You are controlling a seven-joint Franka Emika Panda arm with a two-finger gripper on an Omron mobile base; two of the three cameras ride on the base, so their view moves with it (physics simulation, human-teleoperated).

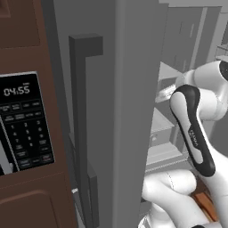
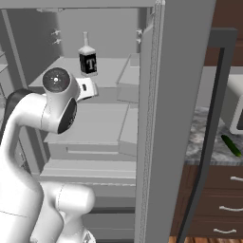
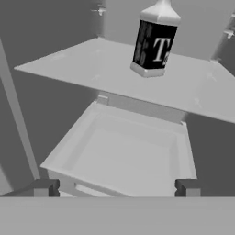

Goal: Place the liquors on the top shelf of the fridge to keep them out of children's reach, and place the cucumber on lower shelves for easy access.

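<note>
One liquor bottle (image 2: 88, 59), squat and square with a dark body and white neck, stands upright on the thin top shelf (image 2: 107, 76) inside the open fridge (image 2: 95, 137). In the hand view the bottle (image 3: 155, 43) stands ahead on the top shelf (image 3: 92, 69), with a boxy lower shelf (image 3: 124, 151) beneath it. My gripper (image 3: 117, 188) is open and holds nothing; it sits below and in front of the bottle, apart from it. The cucumber (image 2: 231, 144) lies on the marble counter to the right of the fridge.
The open fridge door (image 2: 175, 118) with its long dark handle (image 2: 211, 128) stands between the shelves and the counter. The other door (image 1: 111, 111) stands at the left, beside a microwave panel (image 1: 24, 120). Wooden drawers (image 2: 213, 204) sit under the counter.
</note>
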